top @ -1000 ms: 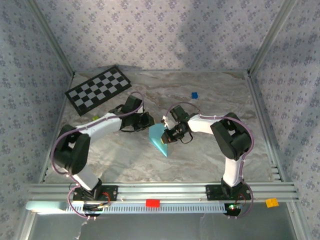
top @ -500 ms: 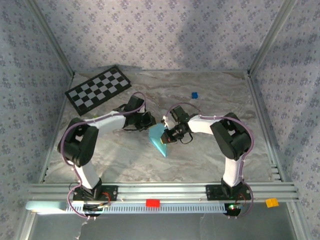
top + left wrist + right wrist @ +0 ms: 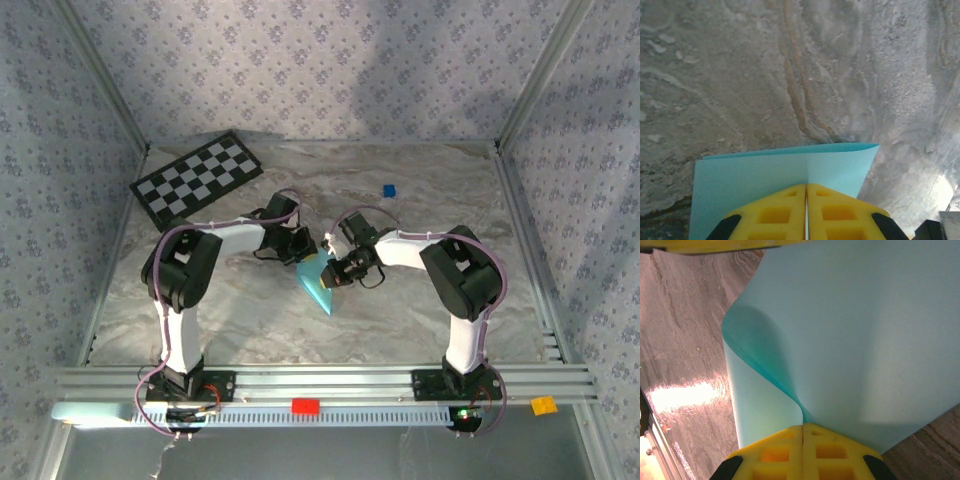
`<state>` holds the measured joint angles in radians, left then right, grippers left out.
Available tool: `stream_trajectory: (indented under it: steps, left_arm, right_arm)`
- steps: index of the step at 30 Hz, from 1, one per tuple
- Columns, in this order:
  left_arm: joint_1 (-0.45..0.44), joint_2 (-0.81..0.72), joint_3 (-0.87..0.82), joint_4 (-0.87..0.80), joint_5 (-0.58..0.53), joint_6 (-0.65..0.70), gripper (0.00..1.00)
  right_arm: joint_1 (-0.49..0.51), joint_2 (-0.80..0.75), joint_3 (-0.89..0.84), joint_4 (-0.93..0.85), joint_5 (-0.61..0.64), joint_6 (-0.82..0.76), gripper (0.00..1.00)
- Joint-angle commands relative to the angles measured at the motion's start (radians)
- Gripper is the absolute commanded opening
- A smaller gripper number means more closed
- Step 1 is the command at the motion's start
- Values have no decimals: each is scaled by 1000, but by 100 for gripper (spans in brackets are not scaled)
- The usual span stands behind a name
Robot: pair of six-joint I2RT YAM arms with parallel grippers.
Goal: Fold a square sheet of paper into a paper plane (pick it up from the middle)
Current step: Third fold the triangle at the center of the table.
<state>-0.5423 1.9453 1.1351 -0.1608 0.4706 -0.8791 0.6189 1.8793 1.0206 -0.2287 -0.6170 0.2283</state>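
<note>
My left jaws and right jaws each pinch the thin sky-blue paper sheet (image 3: pixel 765 172) to line up the fold, I guess.

The place looks like a robot laboratory, a small closed test cell. A marble-patterned worktop (image 3: pixel 420 310) is fenced by thin metal posts (image 3: pixel 535 75) and by walls (image 3: pixel 320 70) with a small flower print. A left arm (image 3: pixel 225 235) and a right arm (image 3: pixel 460 275) stand on an aluminium rail (image 3: pixel 320 380) along the bottom of the frame. A black-and-white checkerboard (image 3: pixel 197 178) lies at the upper left.
</note>
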Motion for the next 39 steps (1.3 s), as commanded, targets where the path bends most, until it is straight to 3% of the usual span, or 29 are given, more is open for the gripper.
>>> stream_trajectory:
  steps: [1,24,39]
  left_arm:
    - [2,13,-22,-15,22,23,8]
    - [-1,29,-32,-55,3,54,6]
    - [-1,17,-27,-64,0,57,6]
  right_arm:
    - [9,18,1,-35,10,6,0]
    - [8,24,81,-84,6,-33,0]
    - [11,0,24,-71,1,-26,0]
